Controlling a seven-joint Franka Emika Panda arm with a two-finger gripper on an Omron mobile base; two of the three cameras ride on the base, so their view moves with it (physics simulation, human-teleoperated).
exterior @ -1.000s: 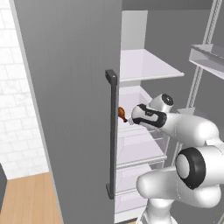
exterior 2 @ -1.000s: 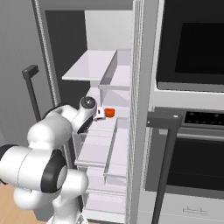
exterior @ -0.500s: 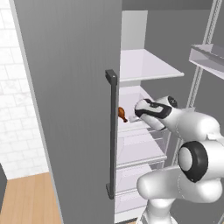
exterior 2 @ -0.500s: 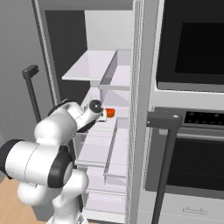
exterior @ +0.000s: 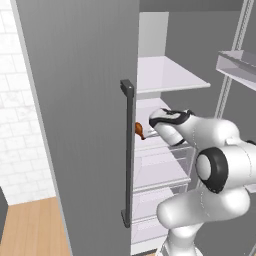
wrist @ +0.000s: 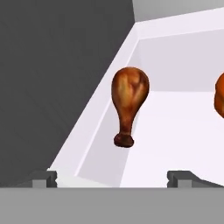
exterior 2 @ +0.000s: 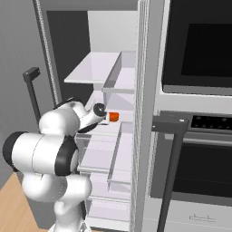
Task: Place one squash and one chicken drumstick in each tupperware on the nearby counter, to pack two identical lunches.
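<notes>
End effector (wrist: 112, 177) spread wide and empty inside the open fridge.
One chicken drumstick (wrist: 128, 104) is seen lying on the white fridge shelf (wrist: 175, 135) just ahead of the fingertips (wrist: 43, 178), near the shelf's left edge, untouched; a squash (exterior 2: 113, 117) is seen on the same shelf, toward its right edge.
</notes>
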